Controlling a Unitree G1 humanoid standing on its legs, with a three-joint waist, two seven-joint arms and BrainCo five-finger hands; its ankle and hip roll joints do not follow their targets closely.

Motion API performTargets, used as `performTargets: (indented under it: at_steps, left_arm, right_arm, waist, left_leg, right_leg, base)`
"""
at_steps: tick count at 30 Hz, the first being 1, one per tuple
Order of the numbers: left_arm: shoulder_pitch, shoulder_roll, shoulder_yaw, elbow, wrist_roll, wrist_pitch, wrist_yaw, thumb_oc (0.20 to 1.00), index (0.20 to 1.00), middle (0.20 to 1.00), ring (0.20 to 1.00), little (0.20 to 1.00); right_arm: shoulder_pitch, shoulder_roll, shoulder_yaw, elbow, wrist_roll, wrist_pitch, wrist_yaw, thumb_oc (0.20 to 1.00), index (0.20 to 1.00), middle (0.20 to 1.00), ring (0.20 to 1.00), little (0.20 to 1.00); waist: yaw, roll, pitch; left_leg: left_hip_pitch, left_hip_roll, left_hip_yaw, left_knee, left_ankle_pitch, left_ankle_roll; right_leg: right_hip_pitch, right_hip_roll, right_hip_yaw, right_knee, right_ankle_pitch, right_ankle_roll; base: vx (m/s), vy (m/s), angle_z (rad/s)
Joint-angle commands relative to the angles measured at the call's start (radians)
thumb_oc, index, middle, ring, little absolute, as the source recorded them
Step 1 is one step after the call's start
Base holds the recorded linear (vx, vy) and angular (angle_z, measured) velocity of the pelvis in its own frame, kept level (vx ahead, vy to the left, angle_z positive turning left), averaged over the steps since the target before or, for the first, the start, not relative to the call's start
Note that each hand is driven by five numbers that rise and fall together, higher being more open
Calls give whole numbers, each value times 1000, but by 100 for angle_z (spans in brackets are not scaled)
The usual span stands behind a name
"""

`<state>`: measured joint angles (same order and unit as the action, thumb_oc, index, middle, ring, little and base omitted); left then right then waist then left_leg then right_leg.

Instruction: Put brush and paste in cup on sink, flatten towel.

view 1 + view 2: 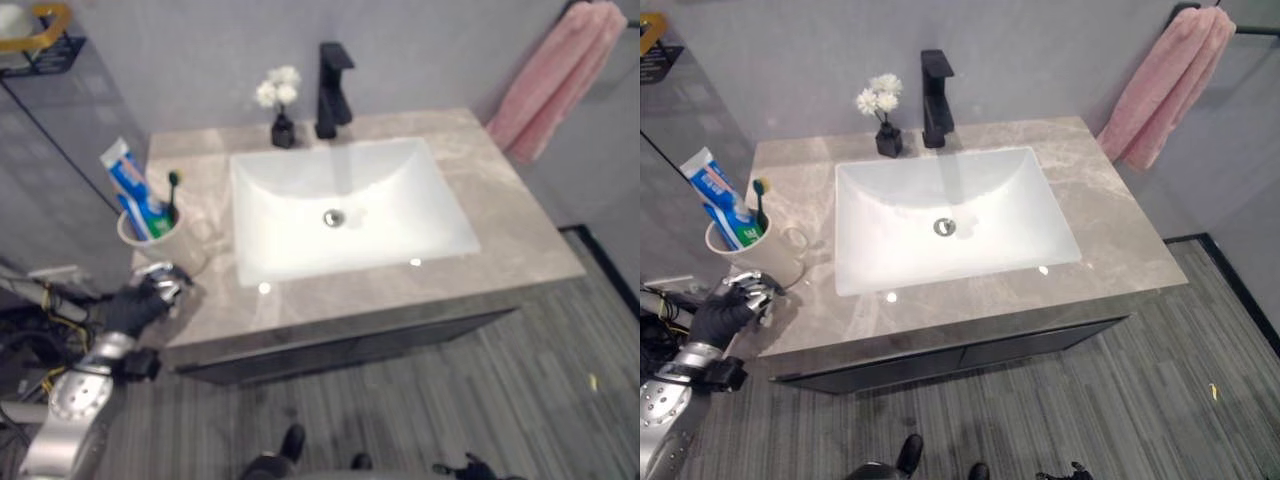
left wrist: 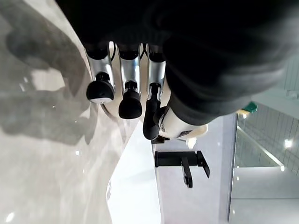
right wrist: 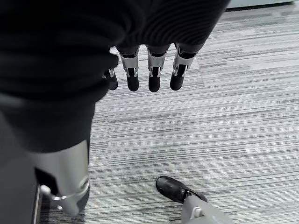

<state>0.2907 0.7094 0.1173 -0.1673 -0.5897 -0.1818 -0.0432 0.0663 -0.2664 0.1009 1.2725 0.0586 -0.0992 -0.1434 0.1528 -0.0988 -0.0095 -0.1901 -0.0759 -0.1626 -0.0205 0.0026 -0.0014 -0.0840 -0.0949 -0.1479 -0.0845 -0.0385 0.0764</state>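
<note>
A cream cup (image 1: 168,245) stands on the left end of the grey countertop (image 1: 505,200). A blue-and-white toothpaste tube (image 1: 131,185) and a green toothbrush (image 1: 173,196) stand upright inside it. My left hand (image 1: 137,304) hovers at the counter's front left corner, just in front of the cup, nearly closed with curled fingers (image 2: 130,86) holding nothing; the cup (image 2: 181,127) shows just past them. A pink towel (image 1: 556,78) hangs bunched from a bar on the wall at the far right. My right hand (image 3: 154,70) hangs open over the striped floor.
A white basin (image 1: 242,205) fills the middle of the counter, with a black faucet (image 1: 332,88) behind it. A small black vase of white flowers (image 1: 281,112) stands left of the faucet. A wire shelf (image 1: 42,38) sits on the wall at the upper left.
</note>
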Motion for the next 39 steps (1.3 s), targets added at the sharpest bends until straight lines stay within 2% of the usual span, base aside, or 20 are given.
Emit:
performTargets:
  at_steps: [1, 11, 19, 24, 39]
  left_arm:
    - [-3, 20, 121, -32, 16, -42, 30, 200, 200, 200, 200, 200]
    - [-4, 69, 190, -24, 28, -43, 42, 200, 200, 200, 200, 200]
    - [-47, 101, 181, -10, 17, -43, 57, 200, 200, 200, 200, 200]
    - [-49, 105, 168, -52, 13, -46, 47, 200, 200, 200, 200, 200]
    - [104, 107, 223, -228, -32, -28, -19, 200, 200, 200, 200, 200]
  right_arm:
    - [7, -17, 25, -32, 3, 1, 2, 1000, 1000, 1000, 1000, 1000]
    - [12, -21, 33, -54, -4, 2, 16, 1000, 1000, 1000, 1000, 1000]
    - [-17, -22, 62, -94, -8, 1, 19, 1000, 1000, 1000, 1000, 1000]
    - [-43, -24, 70, -98, -7, -3, 13, 1000, 1000, 1000, 1000, 1000]
    - [-32, -21, 54, -73, -21, -1, 14, 1000, 1000, 1000, 1000, 1000]
  waist:
    - [-14, -31, 15]
    - [-3, -50, 38]
    - [0, -59, 70]
    - [9, -52, 95]
    - [44, -22, 63]
  left_leg:
    - [-60, -25, -62, -67, 25, 63]
    - [-59, -25, -35, -56, 2, 78]
    - [-86, -21, -1, -6, -33, 95]
    - [-117, -24, 8, 30, -49, 104]
    - [-105, -47, -1, 43, -59, 104]
  right_leg:
    - [79, 25, -39, 45, 5, 53]
    - [56, 6, -39, 67, 63, 73]
    - [19, -16, -33, 99, 123, 91]
    - [-2, -28, -35, 121, 154, 94]
    - [48, -47, -93, 91, 130, 99]
  base:
    - [43, 43, -6]
    - [48, 56, -9]
    - [20, 77, -22]
    - [-4, 62, -32]
    - [9, 6, -1]
